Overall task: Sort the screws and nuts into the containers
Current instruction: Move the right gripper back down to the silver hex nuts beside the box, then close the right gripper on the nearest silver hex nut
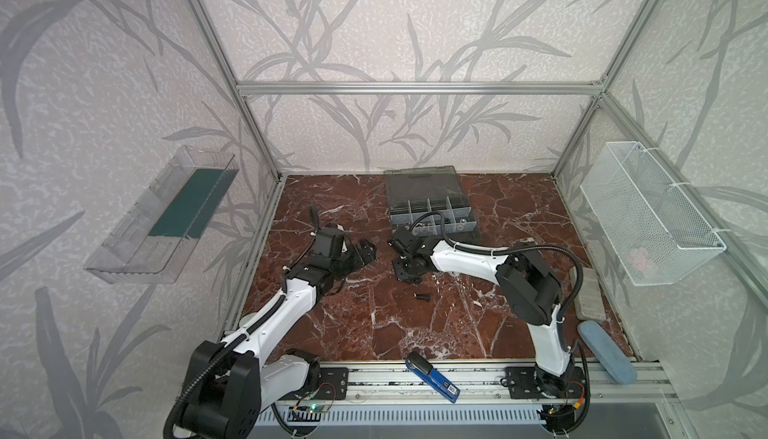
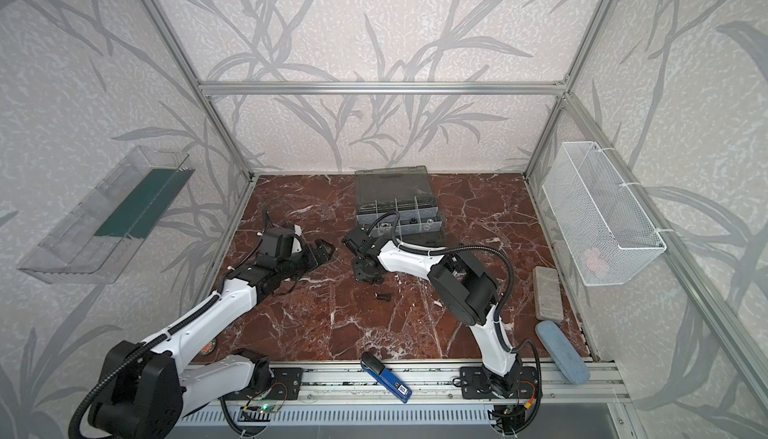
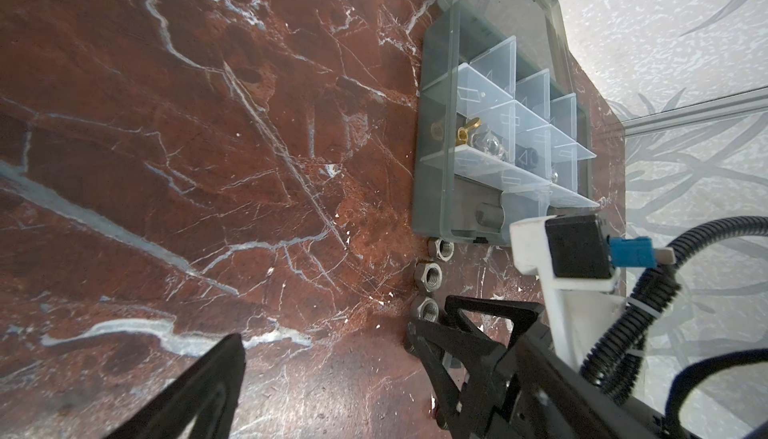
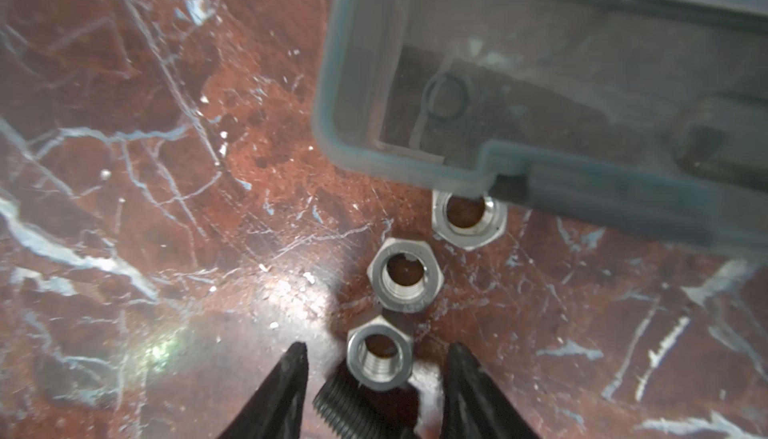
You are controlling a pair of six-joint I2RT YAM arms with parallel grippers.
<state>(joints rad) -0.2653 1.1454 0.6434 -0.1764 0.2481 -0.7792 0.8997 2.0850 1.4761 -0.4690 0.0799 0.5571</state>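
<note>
Clear plastic wall tray (image 1: 158, 216): fixed to the left wall, with a dark green strip seen inside. Left gripper (image 1: 365, 253): held low over the red marble-patterned tabletop (image 1: 374, 333), its jaws spread wide and empty. Right gripper (image 4: 377, 351): pointed down at the tabletop just in front of the organiser case (image 3: 432, 167), with its jaws parted and set either side of the nearest nut (image 4: 380, 356), a gap being visible on each side. Hex nuts (image 4: 406, 277): three are laid flat in a line on the tabletop, from the case's front edge to the right gripper. Threaded screw shaft (image 4: 345, 403): seen between the right fingers, beside the nearest nut. Dark screw (image 1: 424, 297): laid on open tabletop, nearer the front than the right gripper. Containers (image 3: 478, 96): translucent-walled cells in the open case, which is set at the back centre; a brass wing nut (image 3: 467, 131) is lodged in one. Blue stapler-like tool (image 1: 432, 376): laid across the front rail. Grey block (image 1: 588, 295) and blue oblong case (image 1: 606, 351): placed along the right edge. White mesh basket (image 1: 648, 216): hung on the right wall.
</note>
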